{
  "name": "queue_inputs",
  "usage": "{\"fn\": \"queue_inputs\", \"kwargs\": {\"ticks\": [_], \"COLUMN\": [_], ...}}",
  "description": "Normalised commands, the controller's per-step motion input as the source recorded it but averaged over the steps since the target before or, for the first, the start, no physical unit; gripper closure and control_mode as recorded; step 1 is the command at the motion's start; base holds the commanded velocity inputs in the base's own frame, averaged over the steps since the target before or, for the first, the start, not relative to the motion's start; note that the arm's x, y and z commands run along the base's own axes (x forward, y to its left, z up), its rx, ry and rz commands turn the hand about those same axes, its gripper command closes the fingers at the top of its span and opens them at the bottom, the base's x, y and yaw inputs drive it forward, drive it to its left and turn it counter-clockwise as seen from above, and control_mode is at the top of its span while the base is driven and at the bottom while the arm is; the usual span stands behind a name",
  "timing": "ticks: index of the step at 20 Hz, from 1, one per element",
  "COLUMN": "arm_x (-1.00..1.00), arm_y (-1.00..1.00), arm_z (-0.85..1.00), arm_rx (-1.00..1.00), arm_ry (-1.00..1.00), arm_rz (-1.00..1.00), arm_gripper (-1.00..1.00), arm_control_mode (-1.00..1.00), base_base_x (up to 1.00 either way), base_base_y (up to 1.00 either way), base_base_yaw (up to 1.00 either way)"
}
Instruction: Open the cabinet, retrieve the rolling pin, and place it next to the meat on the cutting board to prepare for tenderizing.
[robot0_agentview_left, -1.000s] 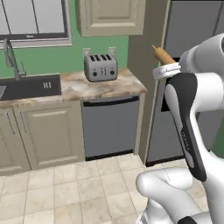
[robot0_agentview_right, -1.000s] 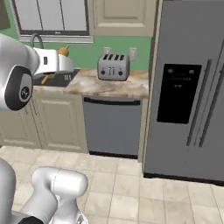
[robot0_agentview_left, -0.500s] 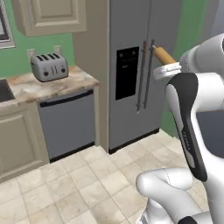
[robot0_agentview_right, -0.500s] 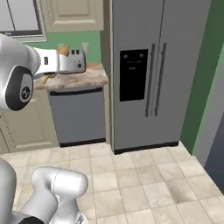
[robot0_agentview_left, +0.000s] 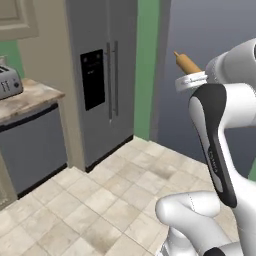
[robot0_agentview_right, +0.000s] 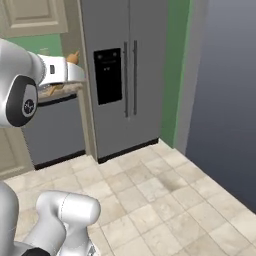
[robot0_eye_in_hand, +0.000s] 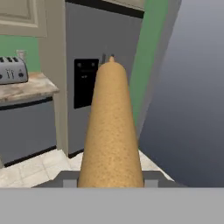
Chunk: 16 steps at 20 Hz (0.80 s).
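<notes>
Left base view: I log the rolling pin (robot0_agentview_left: 186, 63) carried high at the wrist, tip jutting toward the refrigerator (robot0_agentview_left: 100, 75); I judge it could clip the doors if my base swings closer. Right base view: one pin end (robot0_agentview_right: 73, 57) peeks past the forearm, the grip hidden. Hand view: gripper (robot0_eye_in_hand: 109, 180) clenched on the pin; no container shows any contents; toaster (robot0_eye_in_hand: 12, 70) on counter.
</notes>
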Motion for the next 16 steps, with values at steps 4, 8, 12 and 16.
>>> {"fn": "queue_inputs", "kwargs": {"ticks": [4,8,12,16], "arm_x": [0.0,0.0,0.0,0.0], "arm_y": [0.0,0.0,0.0,0.0], "arm_z": [0.0,0.0,0.0,0.0], "arm_rx": [0.0,0.0,0.0,0.0], "arm_ry": [0.0,0.0,0.0,0.0], "arm_rz": [0.0,0.0,0.0,0.0], "arm_gripper": [1.0,1.0,1.0,1.0], "arm_control_mode": [1.0,1.0,1.0,1.0], "base_base_x": [-0.64,-0.63,-0.61,-0.62], "base_base_y": [0.24,0.23,0.24,0.23], "base_base_yaw": [-0.58,-0.59,-0.59,-0.59]}}
